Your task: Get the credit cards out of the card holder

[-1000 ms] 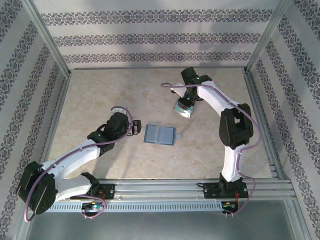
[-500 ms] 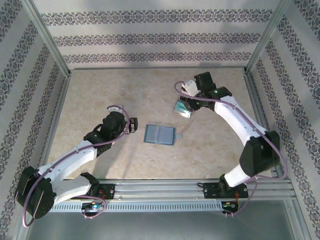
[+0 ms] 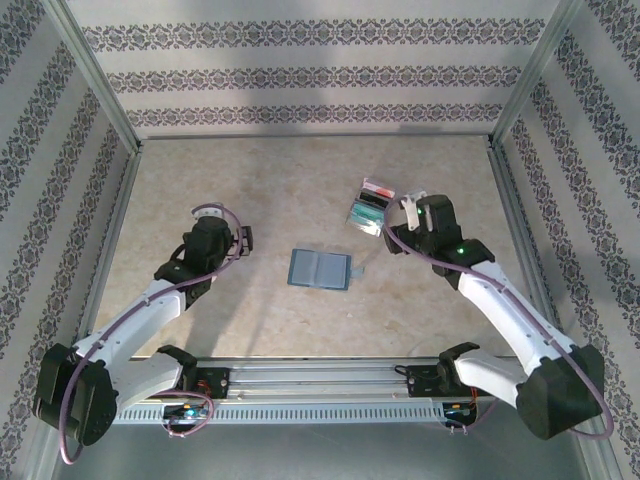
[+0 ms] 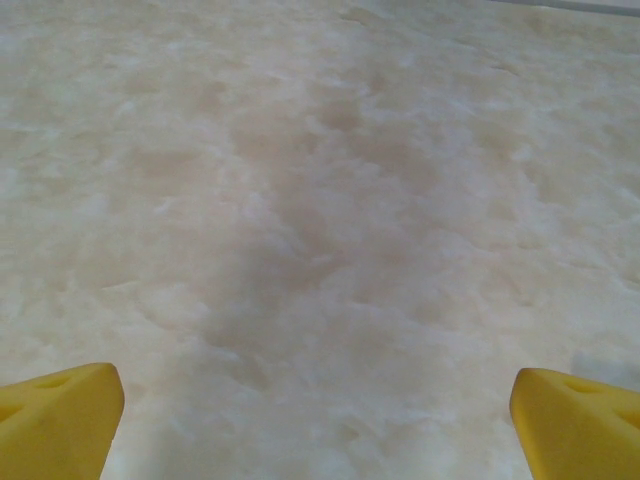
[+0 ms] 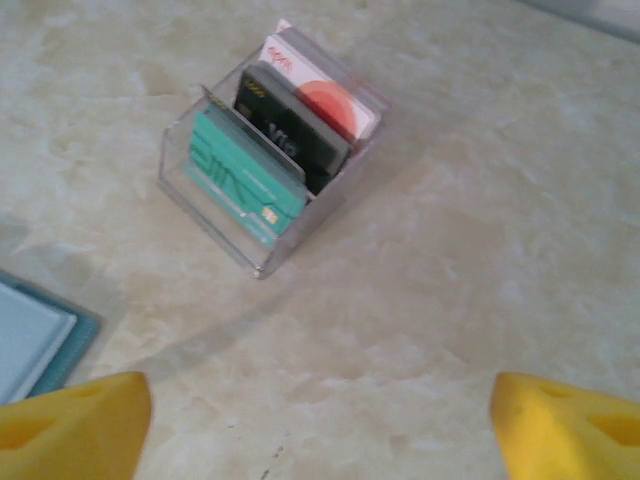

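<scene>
Right end effector (image 5: 320, 420): wide open, nothing in it, hanging close to the box (image 5: 330, 200).
Left end effector (image 4: 320, 420): wide open too, holding nothing, over bare worktop (image 3: 250, 180).
Cards (image 5: 245, 180): teal, dark and red-white, standing on edge in the clear box, one slot each, so they stay apart.
Holder (image 3: 320, 269): lying open and flat between the arms. Its pockets look empty, so I think the job is nearly done.
Worktop: pale and cloudy, like stone.
Room: walls (image 3: 300, 75) with stripy flower paper and a metal frame (image 3: 95, 75).

Left edge across the card holder (image 5: 30, 335); print on credit cards (image 5: 290, 130) blurred
</scene>
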`<state>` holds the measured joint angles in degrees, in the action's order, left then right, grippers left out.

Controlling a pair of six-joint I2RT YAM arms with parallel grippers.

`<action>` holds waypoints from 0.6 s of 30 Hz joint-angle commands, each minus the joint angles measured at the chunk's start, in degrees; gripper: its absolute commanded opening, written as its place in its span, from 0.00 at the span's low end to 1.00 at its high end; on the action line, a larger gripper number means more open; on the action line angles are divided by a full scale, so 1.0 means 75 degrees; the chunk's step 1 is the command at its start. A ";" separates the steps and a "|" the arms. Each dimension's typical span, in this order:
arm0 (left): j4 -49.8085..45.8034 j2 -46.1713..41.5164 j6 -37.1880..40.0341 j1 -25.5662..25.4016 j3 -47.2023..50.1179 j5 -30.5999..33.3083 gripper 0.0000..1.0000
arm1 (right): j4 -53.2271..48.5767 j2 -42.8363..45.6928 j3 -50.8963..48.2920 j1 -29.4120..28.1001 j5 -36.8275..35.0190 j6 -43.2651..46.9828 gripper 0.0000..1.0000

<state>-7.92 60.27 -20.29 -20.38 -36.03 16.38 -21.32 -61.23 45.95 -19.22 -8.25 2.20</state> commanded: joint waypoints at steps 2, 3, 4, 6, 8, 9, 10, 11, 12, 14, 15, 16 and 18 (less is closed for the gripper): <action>0.0423 -0.0190 0.0351 0.0536 0.0264 -0.0067 0.99 | 0.1246 0.0556 -0.0748 0.0090 -0.0969 -0.0626 0.98; 0.0553 -0.0178 0.0402 0.0655 0.0329 -0.0047 0.99 | 0.1393 0.0646 -0.0892 0.0096 -0.1115 -0.0735 0.98; 0.0739 -0.0167 0.0464 0.0774 0.0421 -0.0039 0.99 | 0.1534 0.0715 -0.1019 0.0111 -0.1208 -0.0835 0.98; 0.1122 -0.0124 0.0524 0.0968 0.0623 0.0001 0.99 | 0.1753 0.0784 -0.1215 0.0145 -0.1456 -0.1039 0.98; 0.1657 -0.0036 0.0685 0.1125 0.0846 0.0051 0.99 | 0.1903 0.0794 -0.1364 0.0222 -0.1744 -0.1294 0.98; 0.2052 0.0021 0.0828 0.1198 0.1008 0.0153 0.99 | 0.1987 0.0816 -0.1457 0.0264 -0.1715 -0.1205 0.98; 0.2400 0.0097 0.0958 0.1260 0.1140 0.0235 0.99 | 0.2229 0.0842 -0.1601 0.0277 -0.1759 -0.1148 0.98; 0.2416 0.0114 0.1012 0.1357 0.1120 0.0196 0.99 | 0.2445 0.0868 -0.1727 0.0278 -0.1810 -0.1090 0.98; 0.2747 0.0144 0.1246 0.1409 0.1189 0.0209 0.99 | 0.2713 0.0924 -0.1885 0.0287 -0.1838 -0.1017 0.98; 0.3425 0.0178 0.1588 0.1532 0.1421 0.0266 0.99 | 0.3170 0.1040 -0.2161 0.0298 -0.1912 -0.0897 0.98; 0.3773 0.0201 0.1714 0.1629 0.1550 0.0242 0.99 | 0.3428 0.1099 -0.2319 0.0317 -0.1968 -0.0863 0.98; 0.4131 0.0262 0.1868 0.1724 0.1682 0.0171 0.99 | 0.3675 0.1152 -0.2472 0.0363 -0.1993 -0.0824 0.98; 0.4856 0.0406 0.2187 0.1881 0.1939 0.0038 0.99 | 0.4032 0.1193 -0.2685 0.0487 -0.1975 -0.0809 0.98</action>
<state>16.16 62.22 -9.50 -8.03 -23.38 16.97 1.26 -53.43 27.77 -16.80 -20.88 -4.36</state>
